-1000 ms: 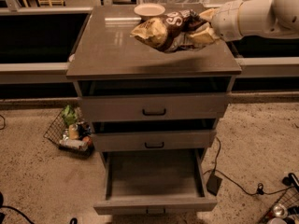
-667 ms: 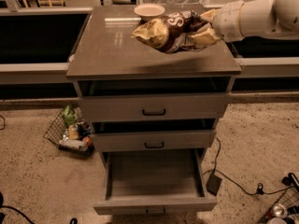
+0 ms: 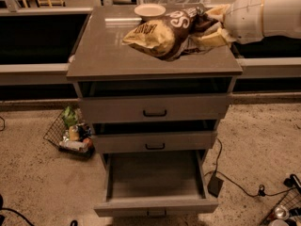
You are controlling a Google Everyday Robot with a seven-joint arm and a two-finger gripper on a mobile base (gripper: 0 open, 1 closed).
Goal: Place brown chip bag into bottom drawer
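The brown chip bag (image 3: 164, 34), dark brown with a tan-yellow end and white lettering, hangs tilted above the right part of the grey cabinet's top (image 3: 103, 51). My gripper (image 3: 207, 29) comes in from the right on a white arm and is shut on the bag's right end. The bottom drawer (image 3: 155, 180) stands pulled open below, its grey inside bare, its small dark handle at the front edge. The two drawers above it are pushed in.
A small pale round bowl (image 3: 149, 11) sits at the back of the cabinet top. A wire basket with snacks (image 3: 70, 135) lies on the floor at the left. Cables and a black box (image 3: 215, 185) lie at the right.
The view has not shifted. The bag stays held in my gripper above the top, reaching a little further left.
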